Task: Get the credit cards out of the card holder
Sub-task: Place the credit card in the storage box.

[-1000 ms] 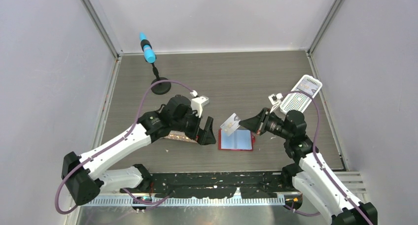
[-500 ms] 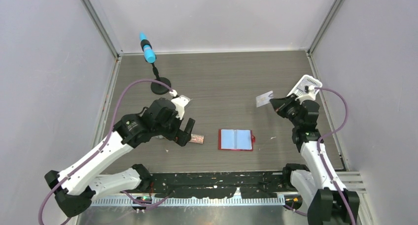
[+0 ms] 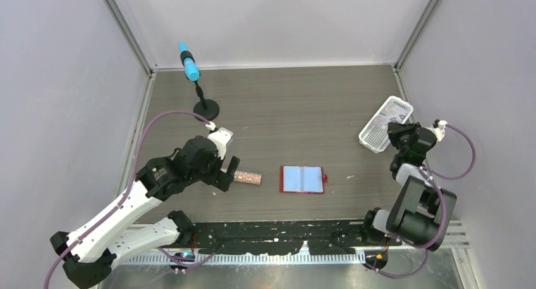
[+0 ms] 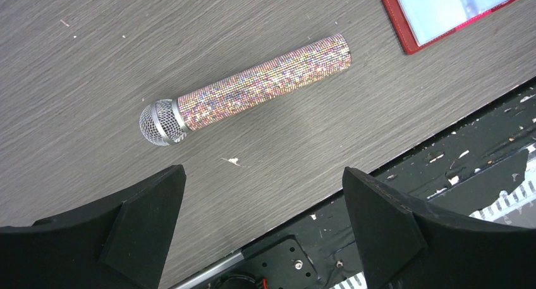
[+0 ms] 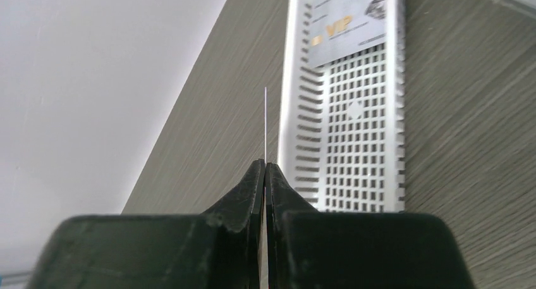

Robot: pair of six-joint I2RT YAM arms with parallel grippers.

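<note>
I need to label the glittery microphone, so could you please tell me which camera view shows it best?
The left wrist view: the whole glittery microphone lies bare, mesh head to handle end. The top external view shows only part of its handle beside the left arm. The right wrist view misses it.

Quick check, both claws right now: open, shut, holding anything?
Left claw: open, holding nothing.
Right claw: shut on a credit card, seen edge-on.

- Your table (image 3: 284,105) is dark wood-grain.
- You have the red card holder (image 3: 303,179) lying open, with a glittery microphone (image 3: 247,176) to its left.
- A white basket (image 3: 378,132) sits at the right and a stand base (image 3: 205,109) at the back left.
</note>
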